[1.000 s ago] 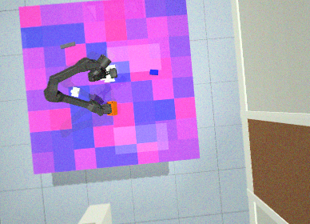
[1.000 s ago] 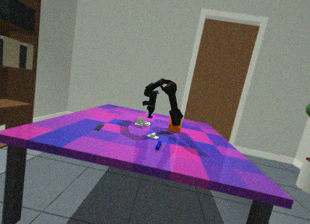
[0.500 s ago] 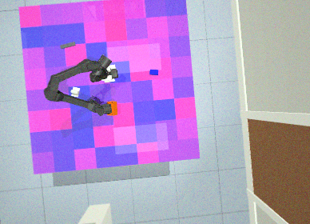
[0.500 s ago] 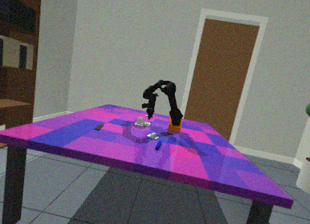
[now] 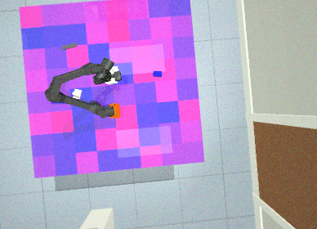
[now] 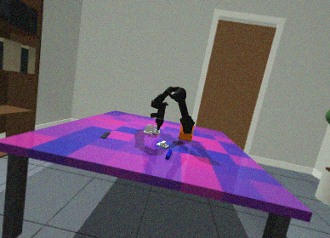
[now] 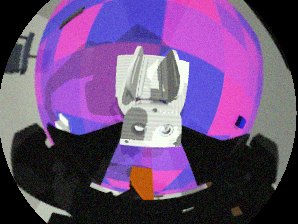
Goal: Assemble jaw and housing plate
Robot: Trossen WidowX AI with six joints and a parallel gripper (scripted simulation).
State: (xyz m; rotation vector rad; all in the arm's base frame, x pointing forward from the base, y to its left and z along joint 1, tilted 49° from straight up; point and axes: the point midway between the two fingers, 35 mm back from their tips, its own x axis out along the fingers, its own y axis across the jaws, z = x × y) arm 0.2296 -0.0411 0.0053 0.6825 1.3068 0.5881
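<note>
A white ribbed base (image 5: 115,68) (image 6: 150,130) (image 7: 184,70) stands on the table. Two upright jaws, the left one (image 7: 132,82) and the right one (image 7: 171,77), rise side by side from it with a gap between their tips. The pins and gear teeth are mostly hidden. My gripper (image 6: 159,128) (image 7: 150,125) is shut on the white housing plate (image 7: 153,136), one finger at each side. The plate lies over the base's near end, looks about level, and pale shapes show through its two round holes. I cannot tell whether it touches the base.
A small white part (image 5: 77,93) (image 6: 162,144) (image 7: 62,121) lies apart on the table. A blue block (image 5: 157,74) (image 6: 168,154) (image 7: 240,122) and a dark grey bar (image 5: 69,46) (image 6: 105,135) (image 7: 72,17) lie farther off. An orange block (image 5: 117,110) (image 6: 185,133) (image 7: 142,183) sits at the arm's foot.
</note>
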